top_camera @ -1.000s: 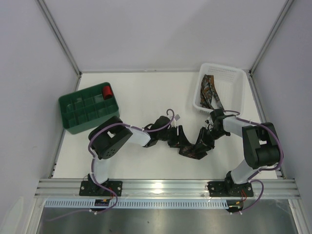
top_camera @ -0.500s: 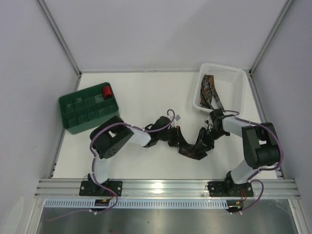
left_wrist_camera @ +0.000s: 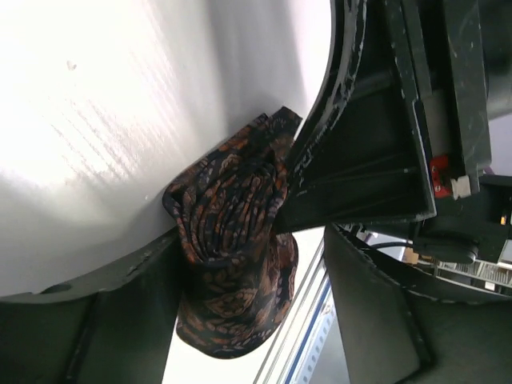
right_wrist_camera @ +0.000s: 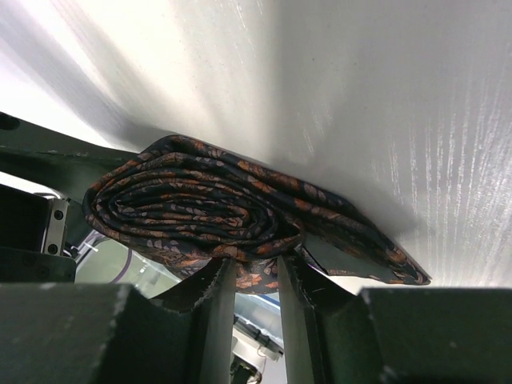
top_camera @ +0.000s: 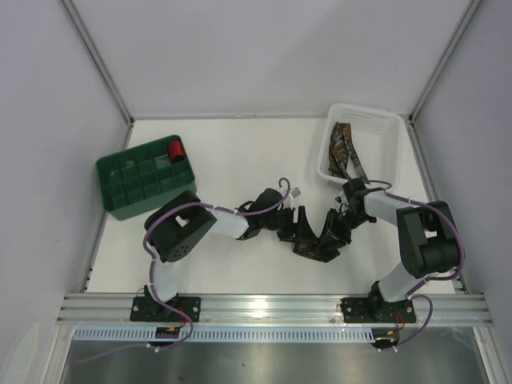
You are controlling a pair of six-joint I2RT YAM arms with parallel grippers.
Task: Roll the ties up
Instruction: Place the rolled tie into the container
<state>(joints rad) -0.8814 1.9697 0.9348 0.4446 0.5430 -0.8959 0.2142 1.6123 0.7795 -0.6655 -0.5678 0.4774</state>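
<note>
A tie [top_camera: 320, 253] with a dark brown-orange pattern lies rolled into a flat coil on the table between both grippers. In the right wrist view the coil [right_wrist_camera: 200, 208] lies across the fingertips, and my right gripper [right_wrist_camera: 258, 280] is shut on its lower edge. In the left wrist view the coil [left_wrist_camera: 232, 232] stands on end against one finger, and my left gripper [left_wrist_camera: 256, 268] is open wide around it. From above, the left gripper [top_camera: 300, 228] and the right gripper [top_camera: 324, 238] meet at the table's middle front. More ties [top_camera: 346, 152] lie in the basket.
A white slotted basket [top_camera: 376, 120] stands at the back right. A green divided crate [top_camera: 120, 172] stands at the left, with a small red roll [top_camera: 176, 149] in a far compartment. The aluminium rail [top_camera: 272, 304] runs along the near edge.
My left gripper has opened wider round the coil. The right gripper and the coil have stayed almost still.
</note>
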